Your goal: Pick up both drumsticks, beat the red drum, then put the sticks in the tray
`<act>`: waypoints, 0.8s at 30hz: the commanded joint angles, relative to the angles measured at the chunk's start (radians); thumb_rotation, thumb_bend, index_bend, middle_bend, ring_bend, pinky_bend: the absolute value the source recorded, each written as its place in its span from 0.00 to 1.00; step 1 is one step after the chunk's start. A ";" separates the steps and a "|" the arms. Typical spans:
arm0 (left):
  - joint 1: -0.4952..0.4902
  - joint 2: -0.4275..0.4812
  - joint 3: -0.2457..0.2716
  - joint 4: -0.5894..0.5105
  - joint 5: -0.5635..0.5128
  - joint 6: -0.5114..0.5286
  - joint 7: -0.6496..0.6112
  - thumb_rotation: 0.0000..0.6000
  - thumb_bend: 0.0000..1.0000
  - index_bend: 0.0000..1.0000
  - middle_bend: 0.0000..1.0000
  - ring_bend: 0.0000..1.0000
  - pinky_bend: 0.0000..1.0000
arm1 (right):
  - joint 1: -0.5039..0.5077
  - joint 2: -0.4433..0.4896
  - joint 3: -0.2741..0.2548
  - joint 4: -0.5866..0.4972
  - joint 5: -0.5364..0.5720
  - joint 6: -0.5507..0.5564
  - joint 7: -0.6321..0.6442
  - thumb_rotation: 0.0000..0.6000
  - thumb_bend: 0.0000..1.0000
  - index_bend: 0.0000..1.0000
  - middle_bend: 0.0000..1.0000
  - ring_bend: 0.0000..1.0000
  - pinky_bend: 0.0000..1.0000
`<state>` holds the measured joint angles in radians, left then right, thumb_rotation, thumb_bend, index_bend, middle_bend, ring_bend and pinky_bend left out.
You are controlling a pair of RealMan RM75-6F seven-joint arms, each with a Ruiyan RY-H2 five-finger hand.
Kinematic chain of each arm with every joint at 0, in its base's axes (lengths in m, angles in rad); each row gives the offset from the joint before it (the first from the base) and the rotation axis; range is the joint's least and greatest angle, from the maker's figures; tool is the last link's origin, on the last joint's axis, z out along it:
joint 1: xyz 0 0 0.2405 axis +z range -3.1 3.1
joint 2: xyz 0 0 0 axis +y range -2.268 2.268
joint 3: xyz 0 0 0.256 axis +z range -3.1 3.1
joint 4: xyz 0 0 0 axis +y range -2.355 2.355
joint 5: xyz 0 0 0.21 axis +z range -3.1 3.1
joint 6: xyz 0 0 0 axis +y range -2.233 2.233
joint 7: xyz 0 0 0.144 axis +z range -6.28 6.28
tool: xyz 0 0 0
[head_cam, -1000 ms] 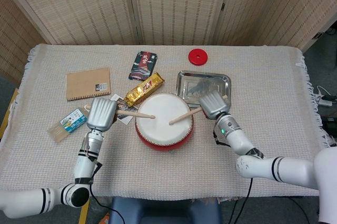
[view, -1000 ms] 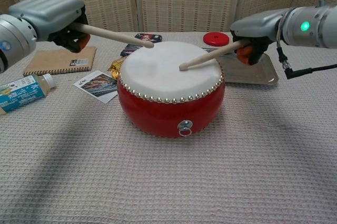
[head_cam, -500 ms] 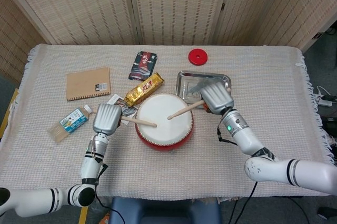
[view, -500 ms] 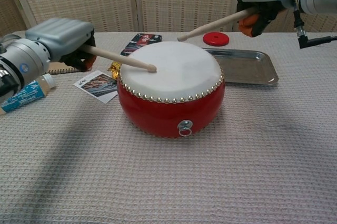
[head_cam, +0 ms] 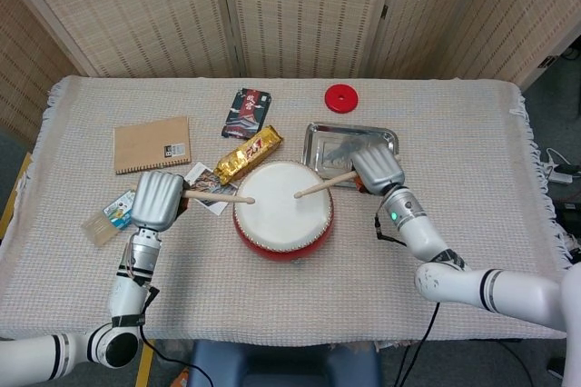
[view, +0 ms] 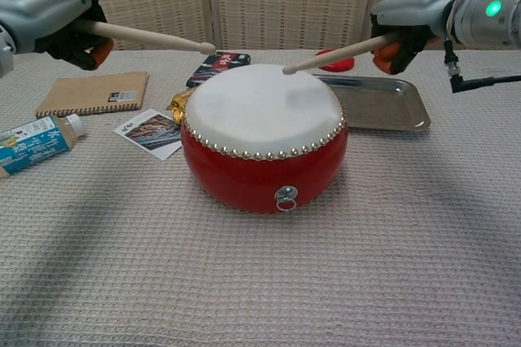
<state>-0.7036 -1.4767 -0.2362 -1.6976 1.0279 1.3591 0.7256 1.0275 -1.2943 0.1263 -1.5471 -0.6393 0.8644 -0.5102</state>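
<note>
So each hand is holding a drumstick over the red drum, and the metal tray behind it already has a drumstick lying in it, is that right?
Not quite. The tray holds no drumstick; the chest view shows it bare. Both sticks are in the hands: the left hand grips the left drumstick and the right hand grips the right drumstick, both over the red drum.

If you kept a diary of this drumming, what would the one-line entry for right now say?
phase: beating red drum | left hand: holds drumstick, tip raised | right hand: holds drumstick, tip near drumhead | tray: no sticks
</note>
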 commanded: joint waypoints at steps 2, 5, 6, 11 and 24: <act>0.015 0.018 0.014 -0.009 0.022 -0.002 -0.021 1.00 0.63 1.00 1.00 1.00 1.00 | -0.065 0.057 0.022 0.030 0.008 -0.021 0.106 1.00 0.77 1.00 1.00 1.00 1.00; 0.025 0.027 0.019 -0.020 0.041 0.001 -0.036 1.00 0.63 1.00 1.00 1.00 1.00 | -0.087 0.043 -0.002 0.108 0.018 -0.051 0.119 1.00 0.77 1.00 1.00 1.00 1.00; 0.027 0.029 0.020 -0.023 0.047 0.003 -0.040 1.00 0.63 1.00 1.00 1.00 1.00 | -0.091 0.034 -0.007 0.131 0.019 -0.059 0.121 1.00 0.77 1.00 1.00 1.00 1.00; 0.043 0.041 0.026 -0.037 0.073 0.015 -0.054 1.00 0.63 1.00 1.00 1.00 1.00 | -0.090 -0.037 -0.030 0.257 0.022 -0.116 0.113 1.00 0.77 1.00 1.00 1.00 1.00; 0.085 0.090 0.033 -0.057 0.091 0.026 -0.082 1.00 0.62 0.99 1.00 1.00 1.00 | 0.011 -0.244 0.000 0.527 0.143 -0.220 0.016 1.00 0.58 1.00 0.99 0.80 0.94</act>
<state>-0.6198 -1.3881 -0.2026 -1.7540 1.1188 1.3841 0.6451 1.0162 -1.5120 0.1193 -1.0515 -0.5269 0.6661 -0.4688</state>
